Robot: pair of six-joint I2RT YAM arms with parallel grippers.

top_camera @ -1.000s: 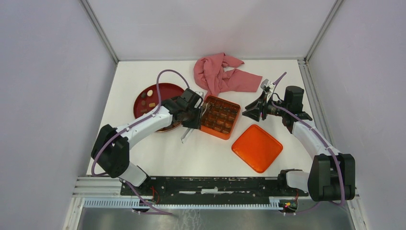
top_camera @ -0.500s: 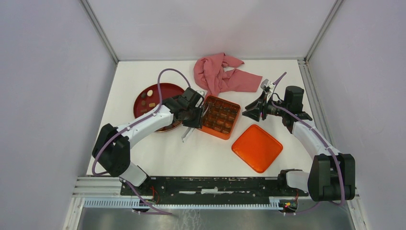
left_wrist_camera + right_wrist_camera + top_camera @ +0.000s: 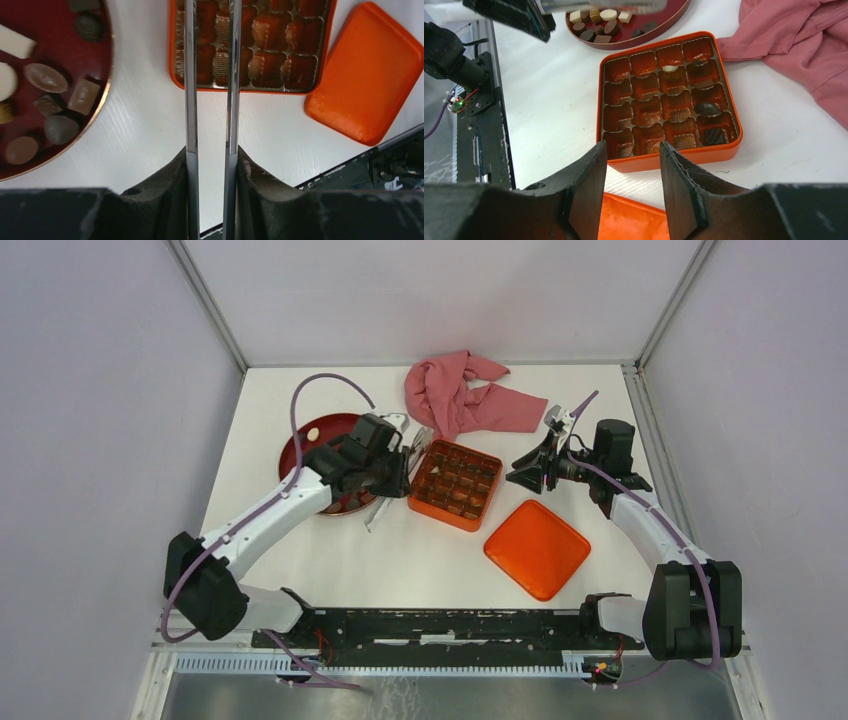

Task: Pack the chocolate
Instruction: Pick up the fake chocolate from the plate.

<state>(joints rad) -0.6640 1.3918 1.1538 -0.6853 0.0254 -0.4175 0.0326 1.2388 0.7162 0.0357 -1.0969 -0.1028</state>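
Observation:
Several small chocolates (image 3: 47, 77), dark brown, tan and cream, lie on the round dark-red plate (image 3: 335, 425); they also show in the right wrist view (image 3: 599, 17). A few pieces (image 3: 708, 107) sit in compartments of the orange gridded tin (image 3: 447, 515). My left gripper (image 3: 395, 475) is shut on metal tongs (image 3: 190, 100), between plate and tin. The tong blades run apart over the tin's left edge (image 3: 240, 91); their tips show by its back left corner. My right gripper (image 3: 520, 477) is open and empty, to the right of the tin (image 3: 674, 159).
The orange tin lid (image 3: 537, 547) lies upside down in front of the tin, on the right. A crumpled pink cloth (image 3: 460, 395) lies at the back behind the tin. Grey walls enclose the table on three sides.
My left arm has risen a little, lifting the tongs. The right arm has not moved.

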